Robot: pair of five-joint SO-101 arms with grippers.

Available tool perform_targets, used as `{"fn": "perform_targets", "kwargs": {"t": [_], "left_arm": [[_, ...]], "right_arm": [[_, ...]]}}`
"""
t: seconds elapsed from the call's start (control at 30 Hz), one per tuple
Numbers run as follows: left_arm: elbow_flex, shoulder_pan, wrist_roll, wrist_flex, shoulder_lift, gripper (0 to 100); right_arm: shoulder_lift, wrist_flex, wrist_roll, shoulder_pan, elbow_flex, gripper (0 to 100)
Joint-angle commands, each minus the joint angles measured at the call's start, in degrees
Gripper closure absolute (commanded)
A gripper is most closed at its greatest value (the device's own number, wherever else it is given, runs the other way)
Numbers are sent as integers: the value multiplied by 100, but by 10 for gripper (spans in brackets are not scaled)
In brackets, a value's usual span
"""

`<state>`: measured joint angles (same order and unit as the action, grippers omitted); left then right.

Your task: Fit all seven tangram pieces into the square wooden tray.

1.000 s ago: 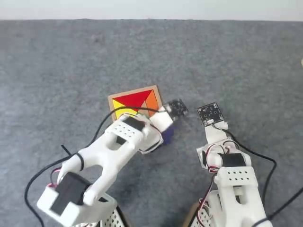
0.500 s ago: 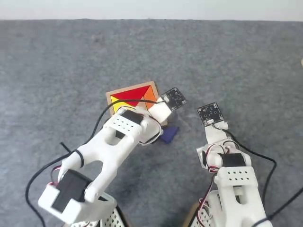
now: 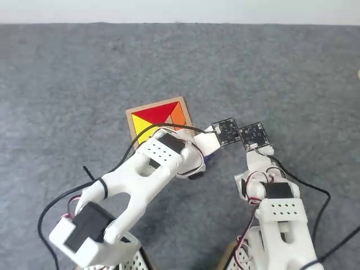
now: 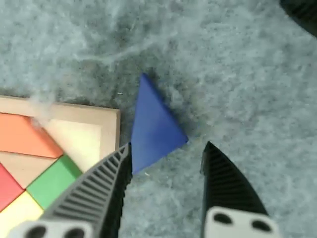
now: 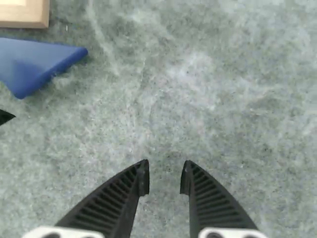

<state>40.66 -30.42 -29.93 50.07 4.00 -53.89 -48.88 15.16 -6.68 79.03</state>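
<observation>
Left gripper (image 4: 167, 148): jaws apart, astride the blue triangle (image 4: 154, 124), ready to grab.
Blue triangle: just outside the tray (image 4: 110, 130) rim, beside its vacant slot.
Right gripper (image 5: 164, 167): narrowly apart, empty.

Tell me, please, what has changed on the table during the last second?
The left gripper swung rightward, toward the right arm, and hangs open at the blue triangle, not gripping it. The right gripper kept still, nearly shut; the wooden tray hardly shifted.
</observation>
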Motion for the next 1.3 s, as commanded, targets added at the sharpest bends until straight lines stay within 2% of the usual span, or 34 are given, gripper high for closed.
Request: {"fn": "perform_targets", "kwargs": {"t": [0.0,0.2,0.43,0.63,0.7,0.77,0.83,0.9,1.27], "left_arm": [[-303,-132,-343,-9,44,772],[-338,-132,-492,-149,-105,772],[-1332,97,-712,123,-1345,773],[-1684,149,-738,193,-1644,773],[-1684,229,-738,193,-1644,773],[-1684,334,-738,202,-1644,773],[-1666,440,-738,220,-1644,773],[-1675,510,-818,369,-1644,773],[-1692,457,-1310,730,-1697,773]], "right_arm": [[-110,75,62,-4,-35,890],[-110,75,62,-4,-35,890],[-127,66,62,-4,-35,890],[-163,66,70,75,-44,890],[-171,57,70,523,-97,890],[-171,13,18,1358,-343,890],[-171,4,-290,2132,-642,890],[-171,13,-466,2607,-879,890],[-171,31,-431,2756,-818,890]]}}
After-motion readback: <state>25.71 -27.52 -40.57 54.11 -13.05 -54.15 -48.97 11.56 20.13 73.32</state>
